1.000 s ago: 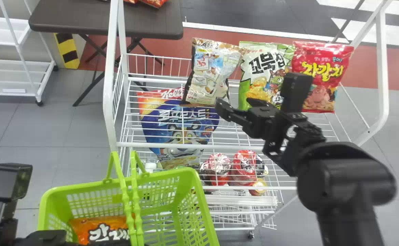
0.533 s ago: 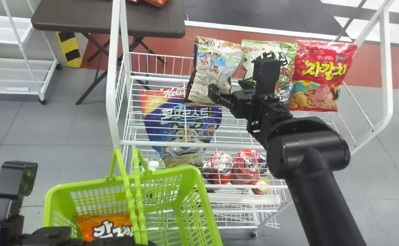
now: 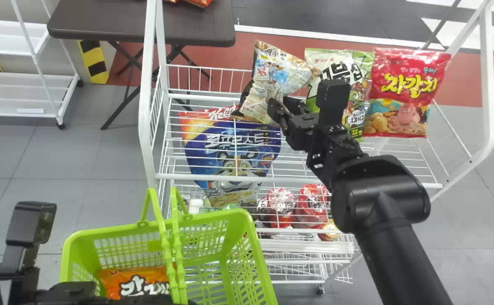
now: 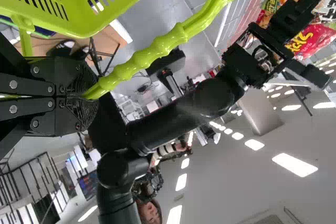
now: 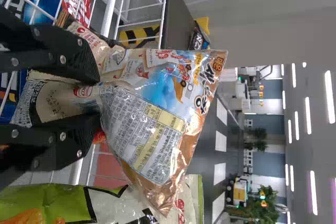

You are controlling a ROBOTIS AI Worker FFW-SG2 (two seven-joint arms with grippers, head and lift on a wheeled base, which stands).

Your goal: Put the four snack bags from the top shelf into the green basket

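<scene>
White wire shelf (image 3: 297, 181); at its back, cream snack bag (image 3: 274, 78), tilted, grasped by right end effector (image 3: 282, 107). Beside it green bag (image 3: 330, 59), then red bag (image 3: 407, 91). Orange bag (image 3: 128, 277) inside green basket (image 3: 247, 218), handles (image 3: 176, 245) clenched in left end effector (image 3: 158, 300).

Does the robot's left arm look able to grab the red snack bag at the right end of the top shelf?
Probably not right now: its left gripper is closed on the basket handle, and the right arm, between it and the red snack bag, would likely be in the way.
</scene>
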